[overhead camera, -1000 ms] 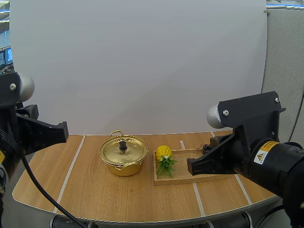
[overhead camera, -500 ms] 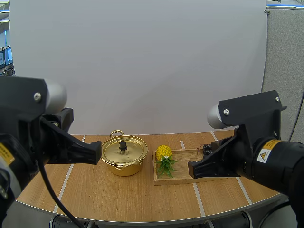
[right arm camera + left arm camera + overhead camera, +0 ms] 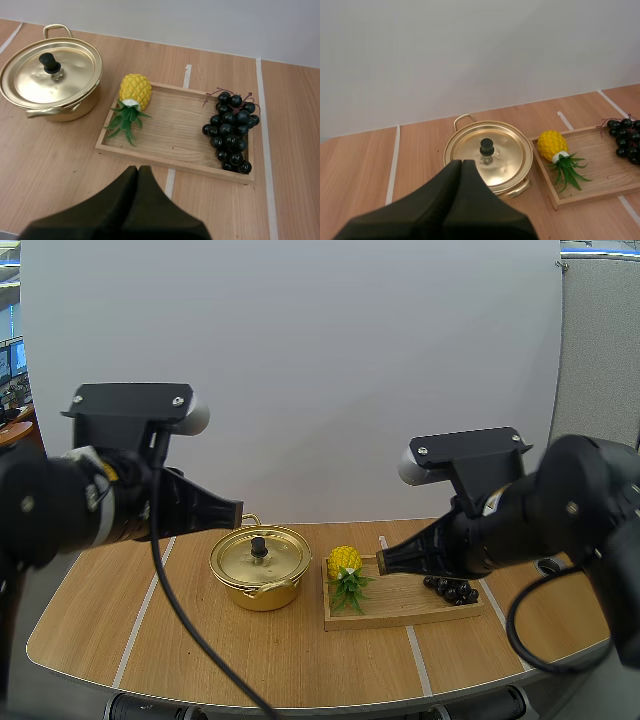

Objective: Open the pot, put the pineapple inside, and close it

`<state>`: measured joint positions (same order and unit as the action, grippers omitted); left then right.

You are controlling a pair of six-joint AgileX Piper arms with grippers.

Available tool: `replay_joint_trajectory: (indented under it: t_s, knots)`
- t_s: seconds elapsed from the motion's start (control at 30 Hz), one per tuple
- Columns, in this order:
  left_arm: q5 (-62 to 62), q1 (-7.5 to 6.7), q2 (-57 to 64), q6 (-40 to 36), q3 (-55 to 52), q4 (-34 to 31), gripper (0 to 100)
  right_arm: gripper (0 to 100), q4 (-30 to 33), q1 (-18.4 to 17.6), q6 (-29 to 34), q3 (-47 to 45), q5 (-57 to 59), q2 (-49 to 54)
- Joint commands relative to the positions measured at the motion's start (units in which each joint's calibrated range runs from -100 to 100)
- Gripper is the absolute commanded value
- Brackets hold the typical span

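Observation:
A gold pot (image 3: 259, 570) stands on the table with its lid (image 3: 489, 159) on, a black knob (image 3: 486, 147) at the lid's centre. To its right a yellow pineapple (image 3: 345, 562) with green leaves lies at the left end of a wooden tray (image 3: 400, 597). My left gripper (image 3: 461, 163) is shut on nothing, hanging above and short of the pot (image 3: 517, 182). My right gripper (image 3: 137, 169) is also shut and empty, above the table in front of the tray (image 3: 175, 135), with the pineapple (image 3: 135, 90) and the pot (image 3: 50, 80) beyond it.
A bunch of dark grapes (image 3: 452, 589) lies at the right end of the tray, also seen as grapes (image 3: 230, 132) from the right wrist. Pale stripes run across the wooden table (image 3: 200, 650). A white wall stands behind the table.
Both arms have lowered and swung in toward the middle. The left arm came in from the left edge toward the pot. The right arm shifted and turned, uncovering the grapes.

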<state>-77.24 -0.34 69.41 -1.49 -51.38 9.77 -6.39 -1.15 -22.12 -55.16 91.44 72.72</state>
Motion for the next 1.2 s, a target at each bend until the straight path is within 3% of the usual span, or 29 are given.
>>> replay_joint_trajectory:
  t_s: [0.0, 0.2, 0.33, 0.43, 0.5, 0.53, 0.57, 1.0, 1.17]
  knots:
    - [3.45, 0.02, -5.31, 0.16, -0.18, 0.77, 0, 0, 0.21, 0.2, -0.27, 0.62, -4.42, -4.78]
    - [4.28, 0.02, -11.63, 0.16, -0.18, 0.77, 1, 0, 0.21, 0.2, -0.48, 0.62, -4.43, -8.69]
    - [4.46, 0.02, -13.09, 0.16, -0.18, 0.77, 20, 42, 0.21, 0.2, -1.31, 0.62, -5.01, -8.83]
    - [4.46, 0.02, -13.67, 0.16, -0.18, 0.77, 49, 73, 0.07, 0.2, -2.12, 0.62, -5.53, -8.83]
    - [4.46, 0.02, -14.01, 0.54, -0.18, 0.77, 77, 95, -0.32, 0.2, -2.12, 0.62, -5.75, -8.83]
    - [4.46, 0.02, -14.12, 1.44, -0.18, 0.77, 91, 100, -0.57, 0.2, -2.12, 0.62, -5.81, -8.83]
    - [4.46, 0.02, -14.4, 2.37, -0.18, 0.77, 100, 100, -0.74, 0.2, -2.12, 0.62, -6.16, -8.83]
    - [3.69, 0.02, -17.83, 11.83, -0.18, 1.18, 100, 100, -0.74, 0.2, 0.88, 0.62, -7.44, -8.83]
    - [4.39, 0.02, -21.51, 19.69, -0.18, 6.95, 100, 100, -0.74, 0.2, 0.88, 0.62, -11.14, -8.83]
